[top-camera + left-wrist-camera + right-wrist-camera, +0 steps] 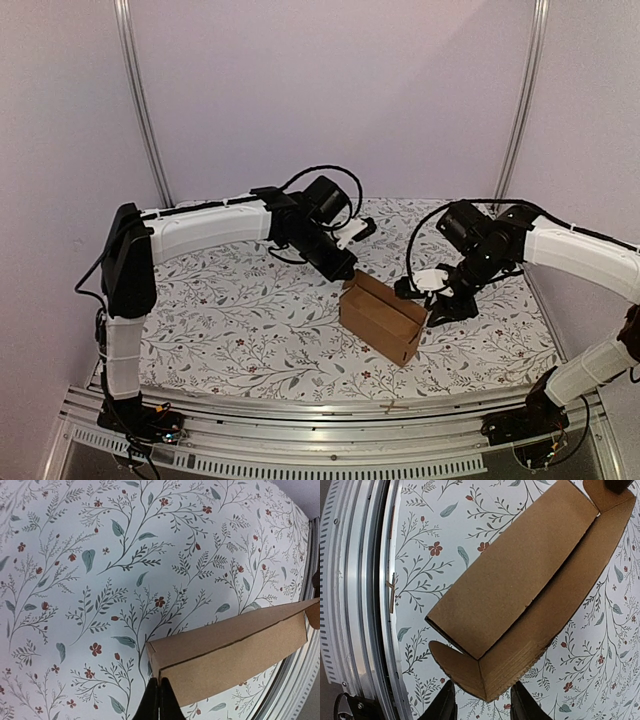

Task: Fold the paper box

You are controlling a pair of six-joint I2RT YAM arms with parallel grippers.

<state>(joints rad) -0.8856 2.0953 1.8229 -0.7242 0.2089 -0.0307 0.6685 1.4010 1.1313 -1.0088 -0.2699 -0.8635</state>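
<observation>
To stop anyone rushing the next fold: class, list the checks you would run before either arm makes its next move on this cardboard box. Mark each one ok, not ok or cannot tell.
1. Paper box rests on the floral tablecloth: ok.
2. Near end flap tucked in: not ok, it sticks out and that end is open.
3. Right jaws lined up on the box: ok, they are apart and astride its near corner.
4. Left jaws closed at the far end: ok.
5. Left jaws actually pinching cardboard: cannot tell.
6. Left arm and right arm apart from each other: ok.
</observation>
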